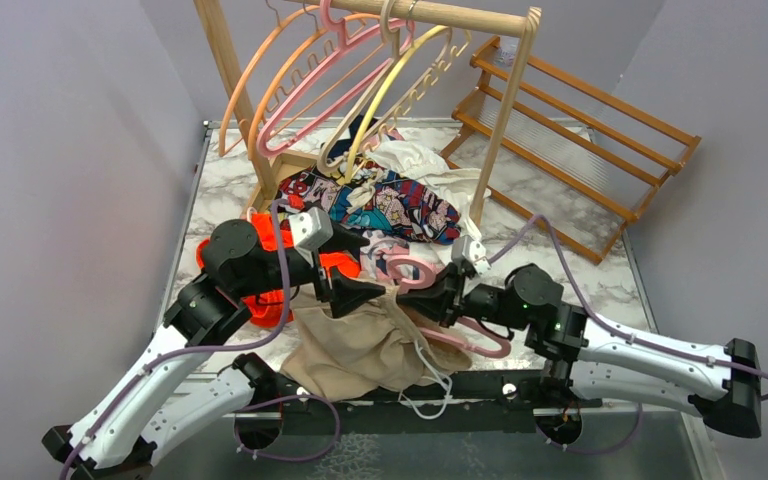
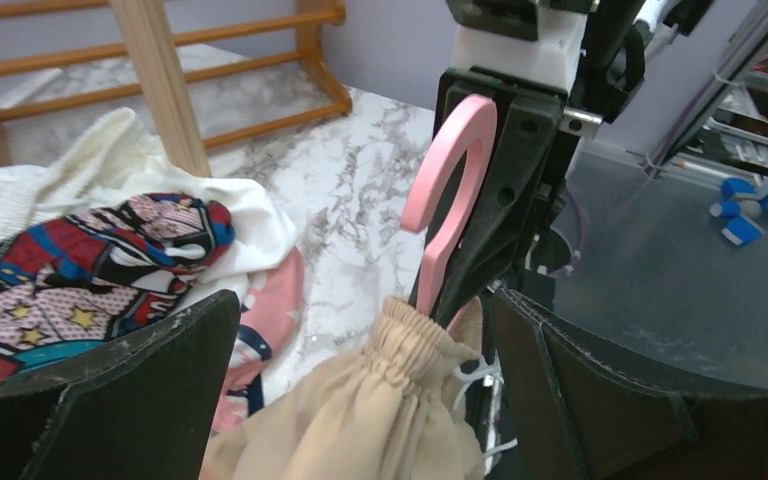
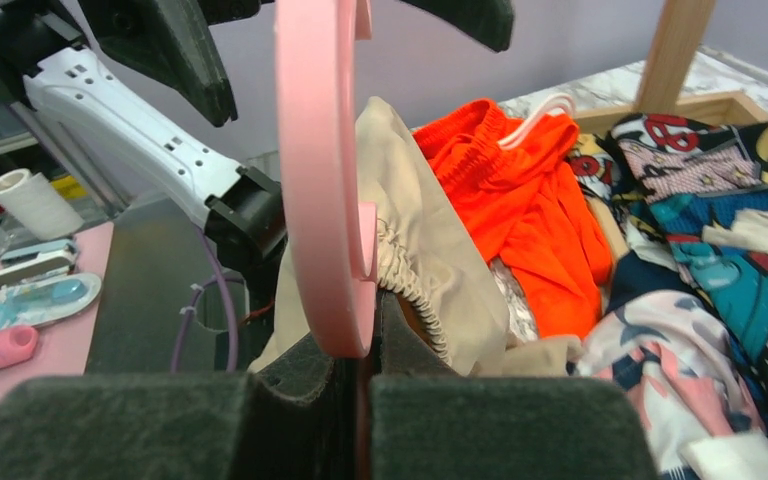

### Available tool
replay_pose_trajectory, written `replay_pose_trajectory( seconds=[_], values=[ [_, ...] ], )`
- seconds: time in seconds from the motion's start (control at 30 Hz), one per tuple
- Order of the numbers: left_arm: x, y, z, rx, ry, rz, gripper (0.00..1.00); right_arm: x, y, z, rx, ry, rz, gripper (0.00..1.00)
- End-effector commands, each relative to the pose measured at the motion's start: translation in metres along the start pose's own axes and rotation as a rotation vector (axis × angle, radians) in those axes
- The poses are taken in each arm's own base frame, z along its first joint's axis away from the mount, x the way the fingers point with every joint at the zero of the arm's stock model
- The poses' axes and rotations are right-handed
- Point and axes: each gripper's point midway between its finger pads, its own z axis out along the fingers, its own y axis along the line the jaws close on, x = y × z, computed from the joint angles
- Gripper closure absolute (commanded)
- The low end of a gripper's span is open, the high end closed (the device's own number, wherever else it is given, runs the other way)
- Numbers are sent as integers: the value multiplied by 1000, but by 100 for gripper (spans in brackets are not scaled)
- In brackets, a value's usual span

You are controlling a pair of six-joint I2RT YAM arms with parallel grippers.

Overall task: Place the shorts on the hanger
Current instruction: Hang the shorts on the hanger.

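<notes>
At the near edge of a marble-patterned table (image 1: 600,280), beige shorts (image 1: 360,345) hang in a baggy heap, their white drawstring trailing over the edge. Just above them the two claws meet at the middle. The left claw (image 1: 370,296) is spread wide, and its black fingers (image 2: 110,400) stand well apart on either side of the gathered waistband; they do not appear to press on it. The right claw (image 1: 438,292) is clamped tight on the pink hanger (image 3: 320,180), gripping it below the curved hook, which points up. The bunched waistband sits against the hanger's neck, and one hanger arm shows to the right from beside the cloth. Left of this and a little farther lies an orange garment (image 3: 530,200). Beyond it is a comic-print cloth (image 1: 400,205), any lettering on it too jumbled to read, with a white cloth (image 1: 440,165) beside it. At the far side a wooden rail (image 1: 460,15) carries spare hangers (image 1: 332,60) in orange, pink and yellow. A slatted wooden shelf (image 1: 580,130) leans at the far right.
</notes>
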Motion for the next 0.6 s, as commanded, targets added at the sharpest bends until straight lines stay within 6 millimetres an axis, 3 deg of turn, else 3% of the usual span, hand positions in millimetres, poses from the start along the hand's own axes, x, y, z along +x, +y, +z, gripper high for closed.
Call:
replay_pose_trajectory(
  seconds=[0.0, 0.23, 0.43, 0.57],
  values=[
    [-29, 7, -17, -103, -52, 130, 1, -46, 6, 21, -99, -125, -37, 99],
    [-23, 28, -30, -246, -40, 164, 1, -51, -25, 30, -171, -143, 18, 99],
    [0, 37, -28, -260, 7, 174, 1, -44, -42, 13, -185, -122, 15, 99],
    [12, 39, -19, -219, 54, 184, 1, -35, -40, 0, -239, -94, 38, 99]
  ],
)
